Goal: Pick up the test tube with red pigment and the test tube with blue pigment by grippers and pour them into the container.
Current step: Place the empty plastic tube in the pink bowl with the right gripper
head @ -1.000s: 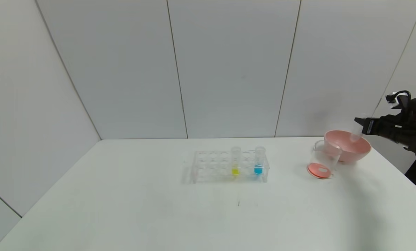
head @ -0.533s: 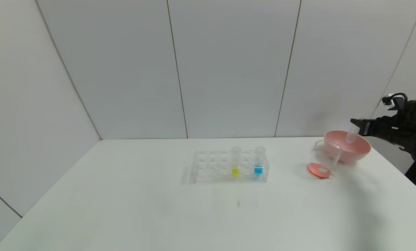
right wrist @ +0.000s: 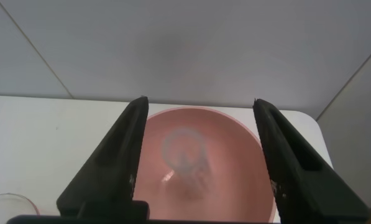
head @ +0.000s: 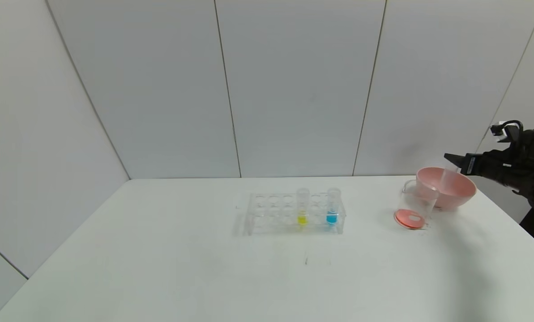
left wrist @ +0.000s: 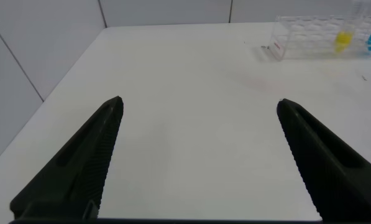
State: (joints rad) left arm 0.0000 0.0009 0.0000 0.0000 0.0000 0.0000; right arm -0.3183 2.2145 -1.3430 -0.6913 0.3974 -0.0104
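No readable labels. Your right gripper (head: 454, 162) is spread wide above the pink bowl (head: 461, 193), empty tube (right wrist: 186, 163) inside it. Container (head: 413, 210) holds red liquid. Blue tube (head: 333, 207) sits in the rack (head: 267, 213). Left gripper (left wrist: 197, 124) is spread, empty.

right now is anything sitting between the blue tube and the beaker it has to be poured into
Nothing visible. The blue tube stands in the rack, and only bare table lies between it and the beaker. The yellow tube stands on its other side.

Bright even light, faint soft shadows
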